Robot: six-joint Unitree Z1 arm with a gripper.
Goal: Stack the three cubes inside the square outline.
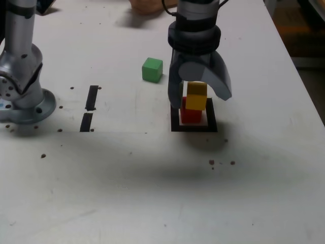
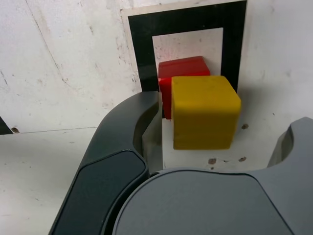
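One pale tabletop (image 1: 117, 178) is filling most of my exterior view, folks. I'm running one grey arm (image 1: 194, 33) over it, and its one gripper (image 1: 201, 101) is hanging wide open, gripping nothing, with its two fingers standing either side of the yellow cube. One black square outline (image 1: 174, 119) is sitting below, and two black tape strips (image 1: 92, 97) are lying toward the exterior view's left. I'm counting three cubes: yellow (image 2: 205, 112) is resting on red (image 1: 191, 116) inside the outline, while green (image 1: 152, 70) is sitting outside it.
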